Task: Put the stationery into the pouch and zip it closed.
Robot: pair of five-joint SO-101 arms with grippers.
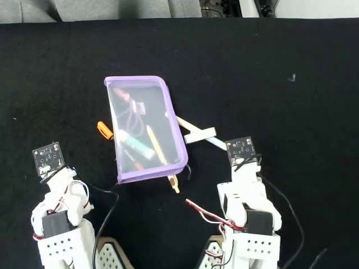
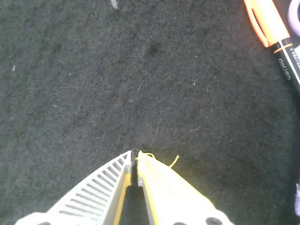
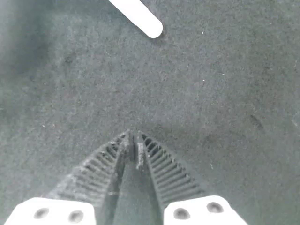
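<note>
Before me, the black table (image 1: 291, 112) bore the purple pouch (image 1: 134, 82), an orange marker (image 1: 104, 130) just left of it and a pale strip (image 1: 200, 134) just right.

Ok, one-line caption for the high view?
Purple-edged pouch holding stationery on the black table, an orange marker and pale sticks lying beside it, left arm and right arm at the near edge.
</note>
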